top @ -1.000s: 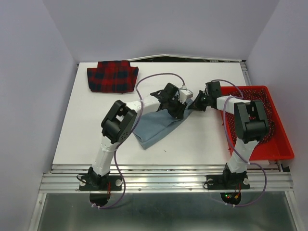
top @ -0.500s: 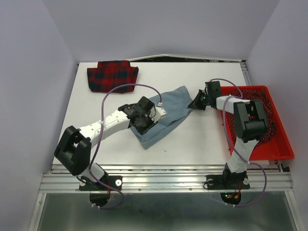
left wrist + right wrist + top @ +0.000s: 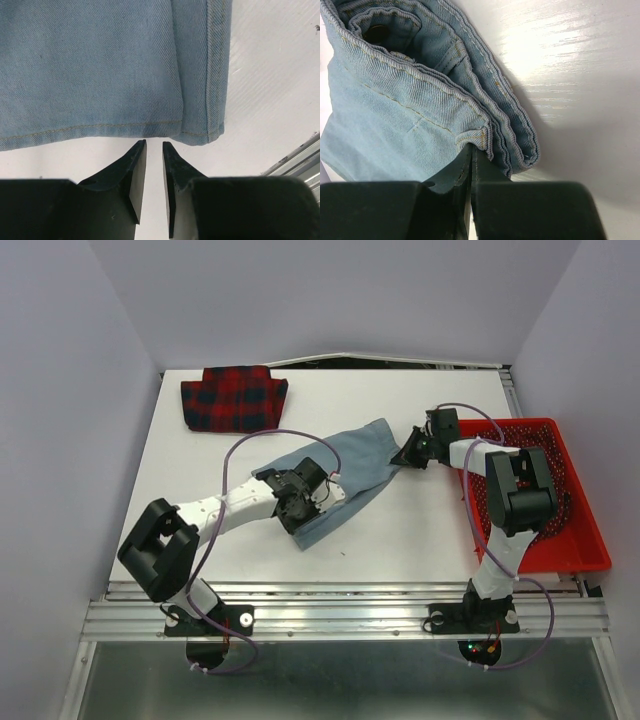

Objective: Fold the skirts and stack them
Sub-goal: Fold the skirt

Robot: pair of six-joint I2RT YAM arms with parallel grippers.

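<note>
The plaid skirt (image 3: 234, 398) lies folded at the table's far left. The light blue denim skirt (image 3: 352, 468) lies stretched out at mid-table, running from near left to far right. My right gripper (image 3: 408, 454) is shut on its folded waistband end; the right wrist view shows the jaws (image 3: 471, 148) pinching the waistband edge of the skirt (image 3: 405, 100). My left gripper (image 3: 296, 508) sits low at the skirt's near-left hem. In the left wrist view its jaws (image 3: 153, 145) stand a narrow gap apart with nothing between them, tips just short of the hem (image 3: 100, 131).
A red plastic basket (image 3: 575, 540) stands at the right edge of the table, beside the right arm. The table's metal front rail (image 3: 340, 615) runs along the near edge. Purple cables loop above both arms.
My left gripper has swept from the skirt's waist end, beside the right gripper, down to the near-left hem. The denim skirt now lies uncovered and stretched out. The right gripper has stayed put.
</note>
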